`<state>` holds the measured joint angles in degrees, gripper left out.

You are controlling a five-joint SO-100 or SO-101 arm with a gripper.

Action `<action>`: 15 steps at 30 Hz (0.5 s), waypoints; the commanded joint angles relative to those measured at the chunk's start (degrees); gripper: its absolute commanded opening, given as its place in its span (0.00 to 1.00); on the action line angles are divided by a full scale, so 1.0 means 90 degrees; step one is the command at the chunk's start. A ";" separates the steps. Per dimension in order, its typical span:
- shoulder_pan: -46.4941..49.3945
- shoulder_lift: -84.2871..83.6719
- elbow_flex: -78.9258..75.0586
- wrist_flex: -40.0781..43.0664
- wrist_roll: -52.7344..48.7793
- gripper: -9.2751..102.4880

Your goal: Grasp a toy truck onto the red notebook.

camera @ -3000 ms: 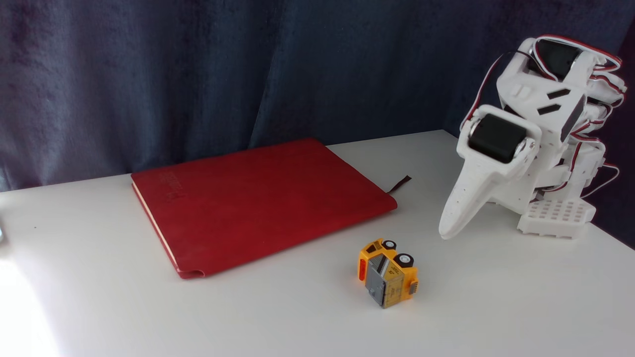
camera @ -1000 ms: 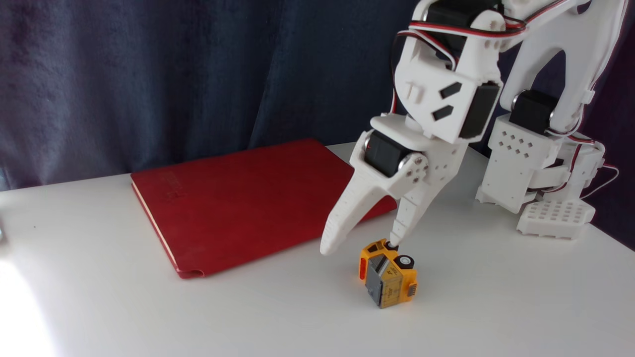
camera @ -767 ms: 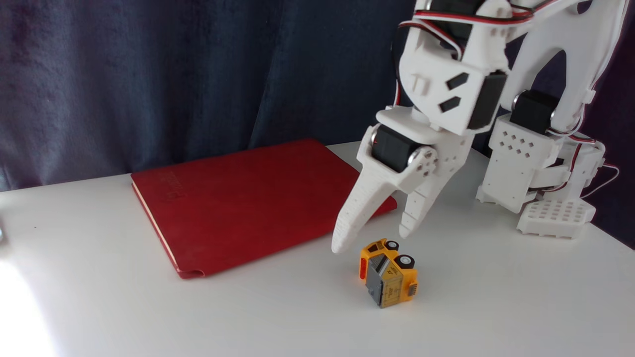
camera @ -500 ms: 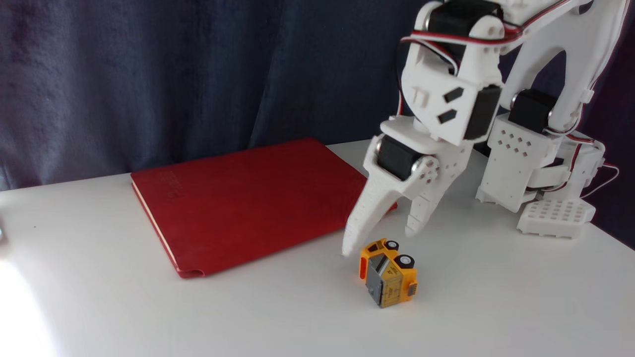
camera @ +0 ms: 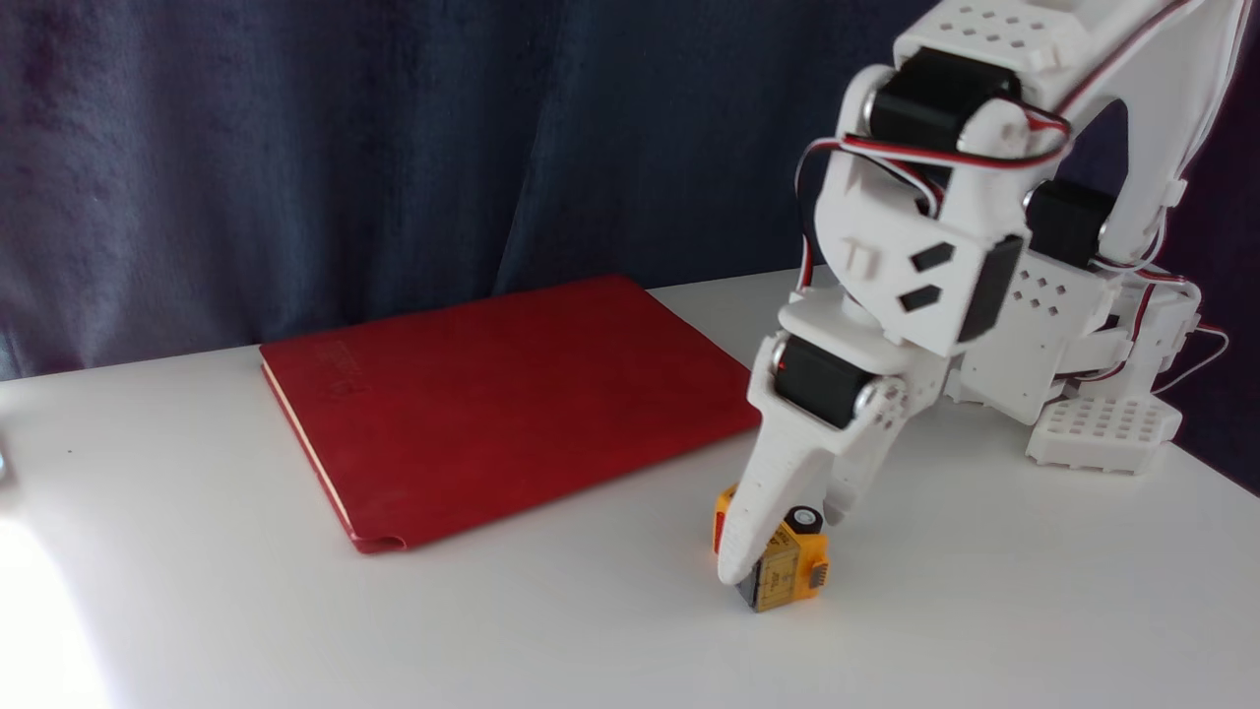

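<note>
Behind everything hangs a dark blue curtain [camera: 295, 148], and in front of it stands a white counter [camera: 492, 630] with bright light falling on its left corner. On the right of the fixed view the white robot arm [camera: 984, 226] bends over from its base [camera: 1102, 433], which sits near the right edge of the counter, with red, white and black cables along its joints.

The gripper [camera: 783, 547] points steeply down and it is lowered around the toy truck [camera: 787, 566]. The long white finger [camera: 763, 512] comes down in front of the truck, on the side toward the camera, and it covers much of the truck body; its tip is almost at the counter, beside the low left corner of the truck. The shorter finger [camera: 856, 483] is on the far right side, near the black wheel with white hub. So the truck lies between the two fingers. Whether the fingers really press on it or stay a little apart, I cannot tell from here.

The toy truck is orange-yellow and it lies tipped on its side on the counter, wheels pointing up and to the right. It is near the lower right corner of the red notebook [camera: 492, 394] but apart from it. The notebook lies flat and closed, with cream page edges visible on its left side.
</note>
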<state>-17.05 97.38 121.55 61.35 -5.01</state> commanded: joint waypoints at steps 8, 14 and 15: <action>-0.0137 0.0000 -0.0293 -0.0049 -0.0029 0.30; -0.0020 0.0195 -0.0010 -0.0234 -0.0146 0.32; 0.0029 0.0195 0.0000 -0.0234 -0.0186 0.32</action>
<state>-17.84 97.38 121.64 59.68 -6.06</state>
